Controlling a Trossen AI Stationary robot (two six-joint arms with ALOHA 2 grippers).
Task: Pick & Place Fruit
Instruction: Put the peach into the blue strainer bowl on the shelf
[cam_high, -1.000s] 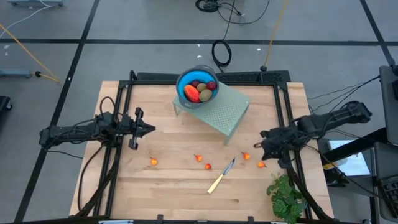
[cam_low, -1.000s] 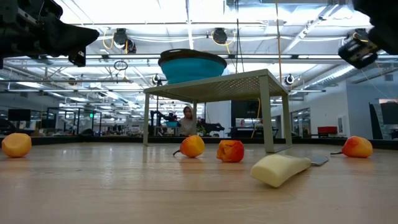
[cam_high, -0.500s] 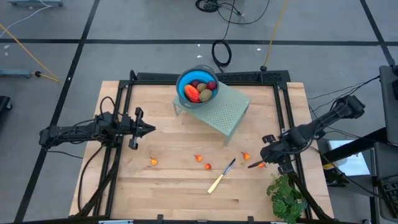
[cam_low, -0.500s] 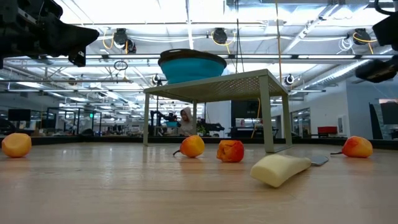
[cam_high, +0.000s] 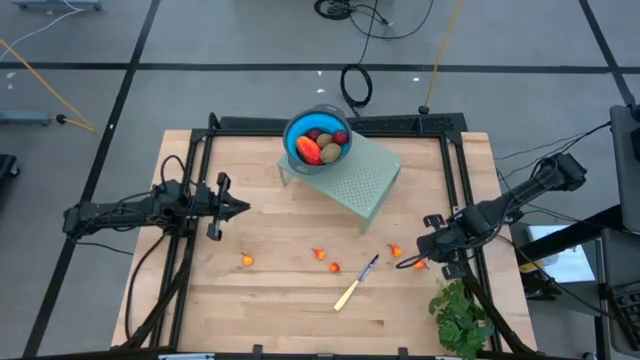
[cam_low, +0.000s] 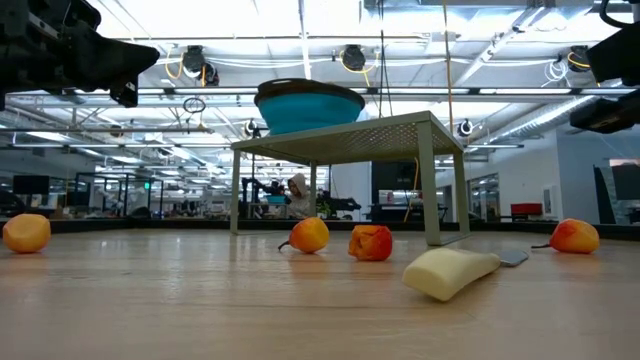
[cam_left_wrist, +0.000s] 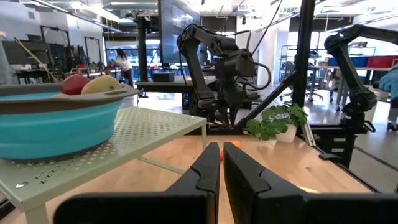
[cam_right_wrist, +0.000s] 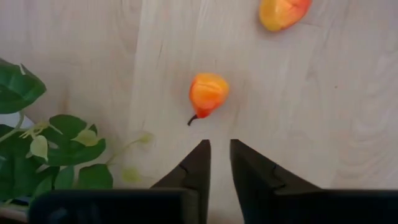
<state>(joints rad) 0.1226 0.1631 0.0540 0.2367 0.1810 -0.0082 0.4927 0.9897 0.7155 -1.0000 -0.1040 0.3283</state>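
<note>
Five small orange-red fruits lie loose on the wooden desk (cam_high: 280, 310) in the high view, strung across the lower middle of the frame: one at lower left (cam_high: 247, 260), two near centre (cam_high: 320, 254) (cam_high: 334, 267), and two at right (cam_high: 395, 251) (cam_high: 420, 265). The blue bowl (cam_high: 296, 150) sits on a pale green perforated stand (cam_high: 360, 180) at upper centre, holding a red-orange piece (cam_high: 309, 150), two brownish-green ovals (cam_high: 329, 147) and two dark red balls (cam_high: 316, 134). A pale-handled knife (cam_high: 350, 290) lies just below centre, and a leafy bunch (cam_high: 460, 315) fills the lower right corner. The left hand (cam_high: 240, 207) hangs at middle left, well apart from the fruit. The right hand (cam_high: 408, 264) is at lower right, just beside the rightmost fruit.

In the low view, four small fruits stand in a row across the desk, with the knife handle (cam_low: 450, 272) right of centre.

In the left wrist view, the left hand's fingers (cam_left_wrist: 205, 174) are pressed nearly together, holding nothing.

In the right wrist view, the right hand's fingers (cam_right_wrist: 199, 163) are parted only slightly, empty, with a small fruit (cam_right_wrist: 208, 92) just beyond their tips.
</note>
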